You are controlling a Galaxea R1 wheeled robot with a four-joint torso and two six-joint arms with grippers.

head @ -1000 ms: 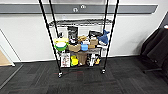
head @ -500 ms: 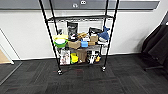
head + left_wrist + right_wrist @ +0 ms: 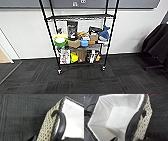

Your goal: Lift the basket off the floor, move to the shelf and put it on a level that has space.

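Grippers: we are seeing no fingers clearly; grip state we cannot tell.
Basket: the cream-lined, beige speckled woven basket [image 3: 115, 117] is seen against dark carpet; whether it is lifted we cannot tell.
Shelf: we are facing the tall black wire rack [image 3: 80, 37]; placing remains.

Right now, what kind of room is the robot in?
Probably an office or a storeroom corner, though I can't be sure. There is dark carpet on the floor, a plain white wall, and a black wire shelf on wheels packed with boxes and toys.
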